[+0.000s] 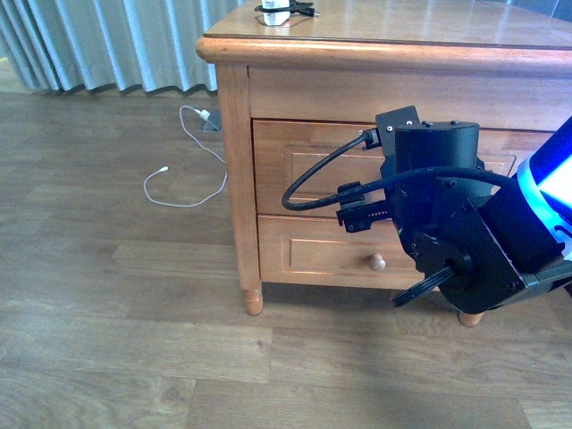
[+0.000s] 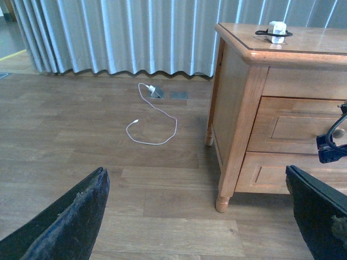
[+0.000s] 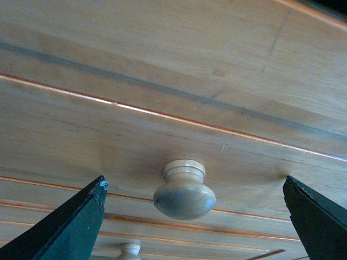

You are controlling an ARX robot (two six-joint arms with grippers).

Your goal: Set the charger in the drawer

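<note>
The charger (image 1: 277, 12), a small white plug block with a black cord around it, lies on top of the wooden cabinet near its front left corner; it also shows in the left wrist view (image 2: 277, 31). The uppermost drawer (image 1: 304, 156) is shut. My right gripper (image 3: 195, 216) is open right in front of the drawer front, its fingers (image 3: 65, 227) apart on either side of the round wooden knob (image 3: 184, 194), not touching it. In the front view the right arm (image 1: 447, 223) covers the knob. My left gripper (image 2: 198, 216) is open and empty above the floor, left of the cabinet.
The like lower drawer with its knob (image 1: 377, 262) is shut below. A long white cable (image 1: 183, 183) with a white plug lies on the wood floor left of the cabinet, before grey curtains (image 1: 107, 45). The cabinet stands on turned feet (image 1: 253, 300).
</note>
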